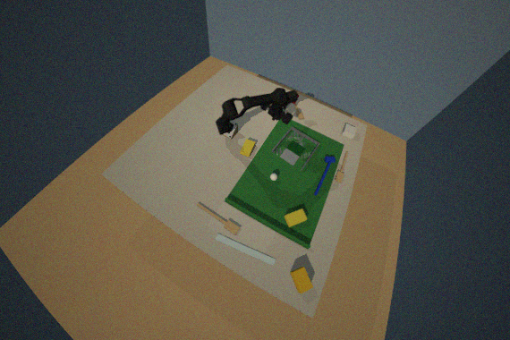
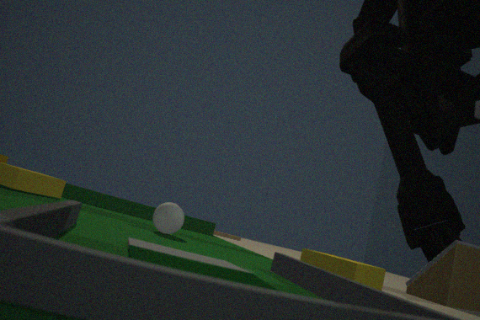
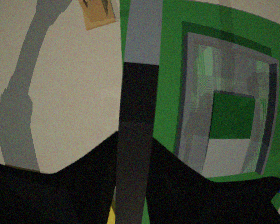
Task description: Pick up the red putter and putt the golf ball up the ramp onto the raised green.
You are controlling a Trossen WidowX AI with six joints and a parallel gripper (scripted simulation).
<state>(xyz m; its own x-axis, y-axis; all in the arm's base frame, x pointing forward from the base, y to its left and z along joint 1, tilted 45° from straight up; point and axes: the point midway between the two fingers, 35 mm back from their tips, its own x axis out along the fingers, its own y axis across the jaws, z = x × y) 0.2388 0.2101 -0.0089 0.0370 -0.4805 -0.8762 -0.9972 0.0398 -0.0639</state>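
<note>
You had gripper (image 3: 134, 219) clamped on putter shaft (image 3: 139, 103) beside green (image 3: 165, 50), still well away from ball (image 1: 274, 176).

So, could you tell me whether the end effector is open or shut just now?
Shut on a thing: in the wrist view the end effector clamps a dark, straight shaft, apparently the putter's; its red colour is not visible.

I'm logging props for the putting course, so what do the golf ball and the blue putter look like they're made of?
The golf ball looks like hard white plastic with a matte finish: smooth, evenly shaded, no glint and no dimples visible. The blue putter looks like painted or molded plastic, uniformly flat blue; too small to tell more.
</note>
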